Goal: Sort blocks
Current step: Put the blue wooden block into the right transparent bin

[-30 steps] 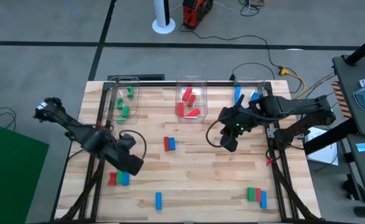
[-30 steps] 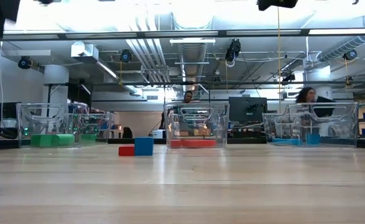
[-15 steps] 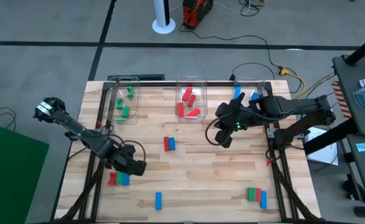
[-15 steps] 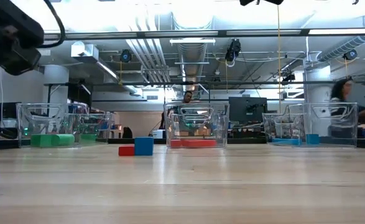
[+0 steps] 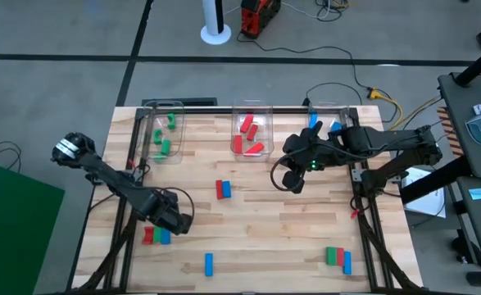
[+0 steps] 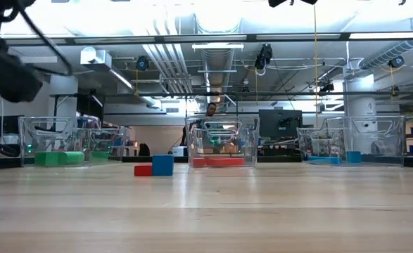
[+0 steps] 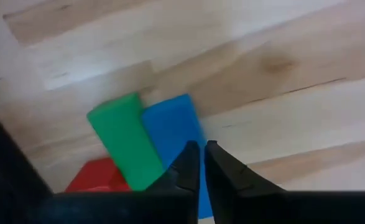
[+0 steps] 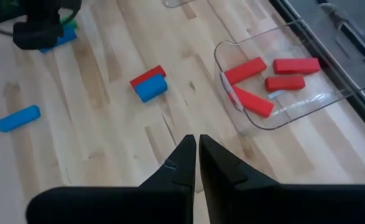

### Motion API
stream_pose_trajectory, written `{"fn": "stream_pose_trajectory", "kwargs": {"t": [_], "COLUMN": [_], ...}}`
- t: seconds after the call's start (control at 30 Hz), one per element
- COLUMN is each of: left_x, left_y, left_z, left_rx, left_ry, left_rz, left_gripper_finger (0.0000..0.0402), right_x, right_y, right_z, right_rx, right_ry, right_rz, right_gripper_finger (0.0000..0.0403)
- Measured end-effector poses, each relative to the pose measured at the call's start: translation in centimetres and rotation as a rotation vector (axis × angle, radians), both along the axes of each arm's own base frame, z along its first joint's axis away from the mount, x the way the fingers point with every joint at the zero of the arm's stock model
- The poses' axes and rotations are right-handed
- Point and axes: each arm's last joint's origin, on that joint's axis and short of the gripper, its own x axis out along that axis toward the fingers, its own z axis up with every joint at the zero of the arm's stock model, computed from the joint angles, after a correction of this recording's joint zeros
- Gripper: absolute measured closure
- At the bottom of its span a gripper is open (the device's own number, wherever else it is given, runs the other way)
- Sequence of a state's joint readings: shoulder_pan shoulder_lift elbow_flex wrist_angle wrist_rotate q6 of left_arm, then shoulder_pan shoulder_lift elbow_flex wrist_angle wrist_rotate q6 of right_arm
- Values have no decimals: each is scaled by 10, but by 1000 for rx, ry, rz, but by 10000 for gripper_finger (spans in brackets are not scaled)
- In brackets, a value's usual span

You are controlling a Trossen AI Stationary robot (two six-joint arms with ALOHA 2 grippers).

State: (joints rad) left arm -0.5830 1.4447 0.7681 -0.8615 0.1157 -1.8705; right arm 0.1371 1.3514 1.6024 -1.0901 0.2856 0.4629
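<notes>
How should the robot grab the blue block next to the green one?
Probably from straight above, fingers across the blue block's short width. But the green block touches one long side, so the shut left gripper must open and wedge between or nudge first.

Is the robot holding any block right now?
No. The left hand hangs shut above the blue block, and the right hand is shut with nothing in it.

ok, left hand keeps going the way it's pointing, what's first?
Likely the blue block: the left hand, fingers shut, points at it, beside the green block. Remaining height is unclear.
</notes>
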Motion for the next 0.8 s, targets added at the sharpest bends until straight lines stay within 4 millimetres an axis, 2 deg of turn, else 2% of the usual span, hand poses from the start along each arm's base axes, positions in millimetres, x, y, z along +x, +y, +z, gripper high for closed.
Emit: {"fn": "stream_pose_trajectory", "kwargs": {"t": [0.1, 0.33, 0.53, 0.8], "left_x": [2, 17, 28, 21], "left_y": [-4, -13, -20, -16], "left_z": [-8, -8, 3, 18], "left_rx": [12, 10, 7, 78], "left_ry": [44, 18, -39, 82], "left_rz": [-10, -65, -104, 8], "left_gripper_finger": [399, 401, 401, 386], "right_x": [0, 0, 0, 0], "right_y": [0, 0, 0, 0], "right_z": [0, 0, 0, 0], "right_rx": [-3, -5, -6, -5], "right_ry": [0, -1, -3, -4], "right_rz": [-2, 0, -1, -2], "right_gripper_finger": [390, 390, 390, 390]}}
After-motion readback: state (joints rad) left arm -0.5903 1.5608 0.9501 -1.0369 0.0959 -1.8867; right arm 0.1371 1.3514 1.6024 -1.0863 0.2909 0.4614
